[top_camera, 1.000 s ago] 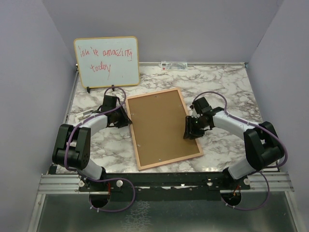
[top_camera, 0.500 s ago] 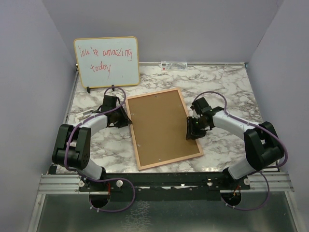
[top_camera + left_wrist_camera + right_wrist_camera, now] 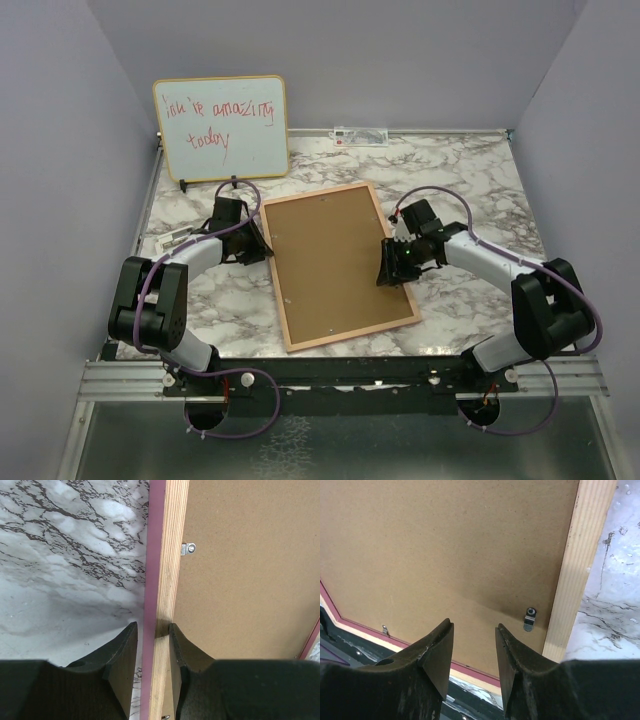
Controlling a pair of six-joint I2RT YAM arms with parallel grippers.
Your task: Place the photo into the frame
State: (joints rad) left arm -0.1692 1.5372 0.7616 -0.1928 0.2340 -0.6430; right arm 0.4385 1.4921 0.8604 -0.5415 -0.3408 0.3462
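Observation:
The frame (image 3: 355,334) lies face down in the middle of the marble table, its brown backing board (image 3: 335,265) facing up. The photo is out of view. My left gripper (image 3: 262,248) is shut on the frame's left border (image 3: 167,555), one finger on the outer pink edge and the other on the inner side by the board. My right gripper (image 3: 388,272) hovers open over the backing board (image 3: 445,545) just inside the right border (image 3: 577,565). A small metal clip (image 3: 530,619) sits to the right of its fingers, and nothing is between them.
A yellow-edged whiteboard (image 3: 221,127) with red handwriting leans on the back wall at the left. A small white label (image 3: 360,135) lies at the back edge. Grey walls close in both sides, and a metal rail (image 3: 340,378) runs along the near edge.
My right gripper has shifted slightly left, further over the backing board's right edge. The left gripper and the frame have not moved.

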